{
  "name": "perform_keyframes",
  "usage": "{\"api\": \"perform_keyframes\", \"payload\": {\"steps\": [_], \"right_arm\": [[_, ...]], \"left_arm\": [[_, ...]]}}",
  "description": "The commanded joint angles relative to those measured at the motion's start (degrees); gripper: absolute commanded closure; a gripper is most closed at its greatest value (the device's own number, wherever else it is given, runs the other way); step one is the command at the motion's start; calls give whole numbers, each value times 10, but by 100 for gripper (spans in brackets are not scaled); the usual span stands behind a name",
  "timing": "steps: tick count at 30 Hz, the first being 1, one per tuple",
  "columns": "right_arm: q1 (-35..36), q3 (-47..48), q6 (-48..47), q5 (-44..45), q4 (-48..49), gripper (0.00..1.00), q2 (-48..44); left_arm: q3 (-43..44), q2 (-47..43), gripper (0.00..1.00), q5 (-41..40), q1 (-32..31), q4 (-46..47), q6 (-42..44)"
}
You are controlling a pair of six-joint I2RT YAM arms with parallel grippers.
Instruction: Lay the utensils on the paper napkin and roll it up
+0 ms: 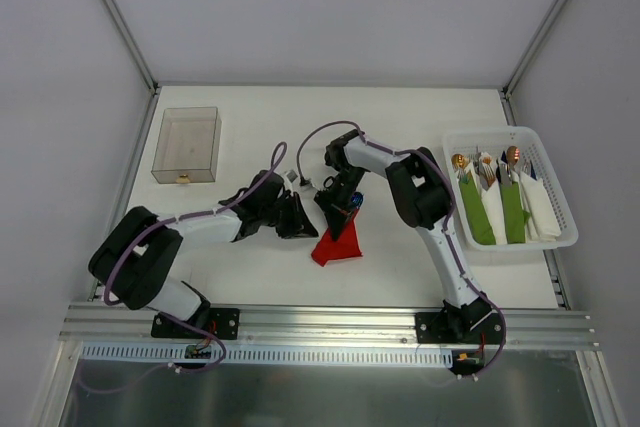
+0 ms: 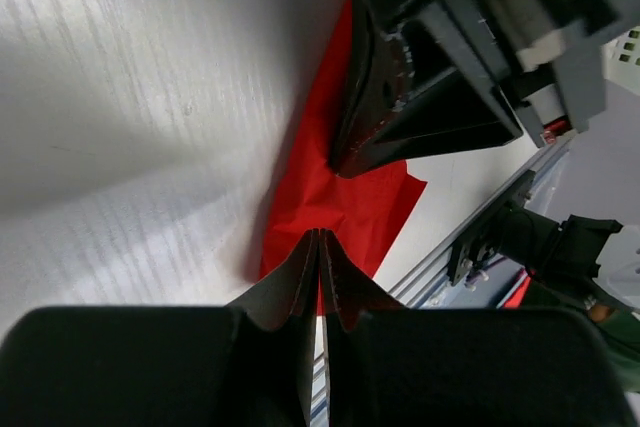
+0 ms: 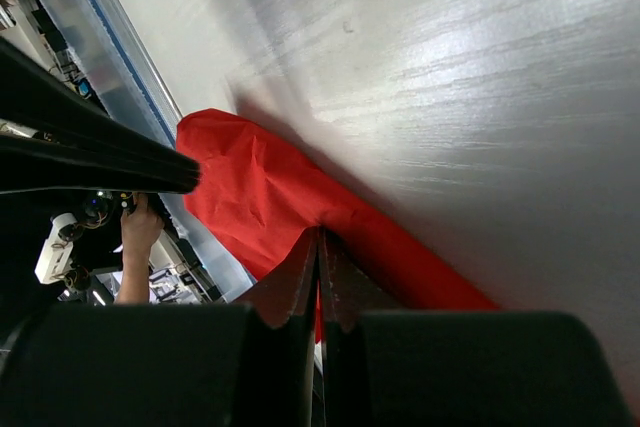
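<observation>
The red paper napkin lies crumpled and partly folded at mid-table. My left gripper is shut, empty, by the napkin's left edge; red paper shows beyond its fingertips in the left wrist view. My right gripper is shut on the napkin's far edge, with the rolled red fold at its tips. The two grippers are close together. The iridescent utensils are hidden. A small blue spot shows by the right gripper; I cannot tell what it is.
A white basket at the right holds green napkin bundles, white napkins and copper-headed utensils. A clear plastic box stands at the back left. The metal rail runs along the near edge.
</observation>
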Motion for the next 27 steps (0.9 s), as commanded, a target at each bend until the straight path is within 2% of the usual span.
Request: {"api": "perform_keyframes", "payload": {"steps": [1, 8, 16, 20, 27], "right_arm": [[4, 16, -15, 22, -2, 97, 18], [4, 23, -10, 23, -3, 97, 27], [4, 30, -9, 28, -3, 97, 32], [4, 43, -5, 30, -4, 97, 41], [6, 75, -2, 33, -12, 97, 49]], "left_arm": [[-19, 23, 98, 39, -12, 91, -44], [-47, 76, 98, 71, -19, 201, -91], [-85, 148, 98, 114, -21, 373, -159], [-91, 184, 98, 113, -22, 398, -176], [-87, 222, 100, 88, -22, 351, -188]]}}
